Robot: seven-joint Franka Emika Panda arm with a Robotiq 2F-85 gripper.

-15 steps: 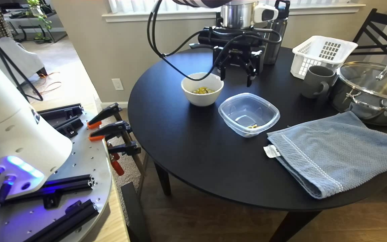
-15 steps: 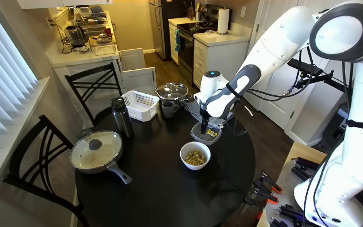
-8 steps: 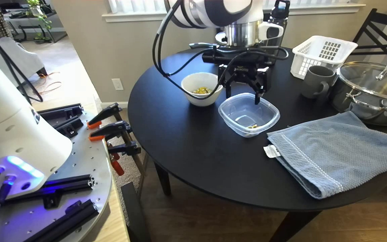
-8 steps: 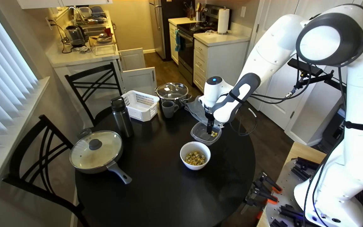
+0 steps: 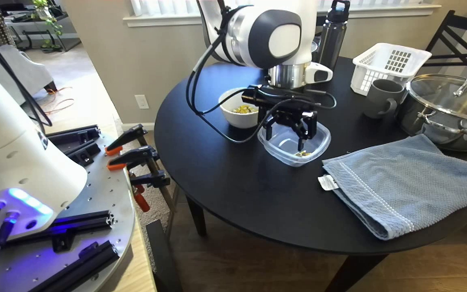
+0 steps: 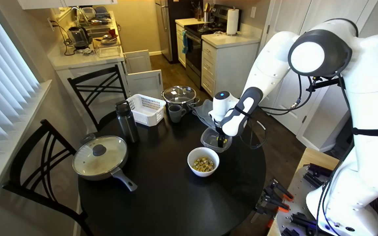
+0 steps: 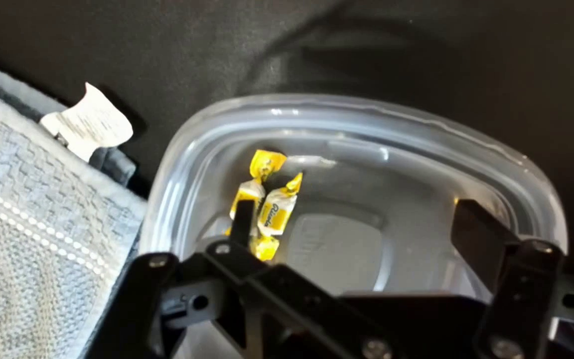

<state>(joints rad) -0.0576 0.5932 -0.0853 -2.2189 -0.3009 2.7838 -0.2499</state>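
The white arm, upper right in an exterior view, has dark-grey joint rims and a black strap; the end effector is black (silver screws dot it).

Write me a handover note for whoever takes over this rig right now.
Claw: open, jaws wide apart, nothing gripped. It is down at the clear plastic container; whether it touches the wall or floor, I cannot tell.
Where things are: at least two wrapped candies lie in the container, partly hidden behind the claw. The white bowl beside the container holds a pile of yellow-and-white pieces, apparently the same sort.
Done: claw brought to the candies, jaws open.
Left: no candy gripped yet. They sit by one jaw, not midway, so lining up first is probably wise.
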